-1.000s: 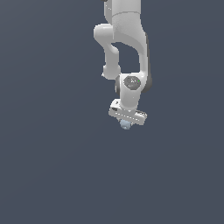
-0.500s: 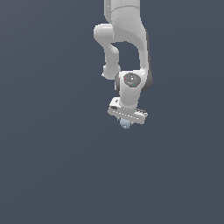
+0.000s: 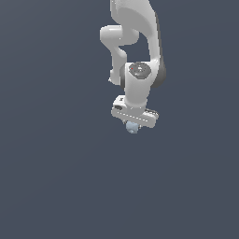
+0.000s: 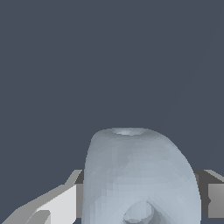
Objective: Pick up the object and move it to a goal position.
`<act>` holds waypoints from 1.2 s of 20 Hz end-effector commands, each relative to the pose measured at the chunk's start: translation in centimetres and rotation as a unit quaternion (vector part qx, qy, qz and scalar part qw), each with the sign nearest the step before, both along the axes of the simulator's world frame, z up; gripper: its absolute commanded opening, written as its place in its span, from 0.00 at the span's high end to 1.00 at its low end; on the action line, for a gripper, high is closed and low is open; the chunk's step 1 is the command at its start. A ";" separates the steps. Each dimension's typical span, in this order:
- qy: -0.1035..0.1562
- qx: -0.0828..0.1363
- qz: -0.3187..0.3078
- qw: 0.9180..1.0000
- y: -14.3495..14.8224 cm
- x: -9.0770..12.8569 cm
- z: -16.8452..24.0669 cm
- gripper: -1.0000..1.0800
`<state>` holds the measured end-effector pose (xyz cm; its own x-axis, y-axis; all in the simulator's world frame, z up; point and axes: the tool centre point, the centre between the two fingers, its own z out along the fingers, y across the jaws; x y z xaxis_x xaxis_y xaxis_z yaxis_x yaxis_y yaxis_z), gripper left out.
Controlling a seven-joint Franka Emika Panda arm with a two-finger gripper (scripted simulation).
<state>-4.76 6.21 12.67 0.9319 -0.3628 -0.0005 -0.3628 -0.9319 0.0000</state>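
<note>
The white Franka arm hangs against a plain dark slate-grey background. Its gripper points downward, and the pale blue-grey lumpy object sits just under the gripper's body. In the wrist view the object fills the space between the fingers, which press against both its sides, clamping it.

A bare simulated scene, no real room: flat slate-grey backdrop fills both views without walls, furniture or shadows, and the white robot arm shows smooth, untextured, computer-rendered surfaces.
</note>
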 end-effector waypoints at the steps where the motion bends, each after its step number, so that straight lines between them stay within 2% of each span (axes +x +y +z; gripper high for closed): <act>1: 0.000 0.000 0.000 1.000 -0.6 0.7 2.5 1.00; 16: 0.000 0.000 0.000 1.000 -3.8 5.0 17.4 1.00; 24: 0.000 0.000 0.000 1.000 -5.1 7.1 23.8 1.00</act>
<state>2.05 1.31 35.40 0.9317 -0.3632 0.0011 -0.3632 -0.9317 -0.0006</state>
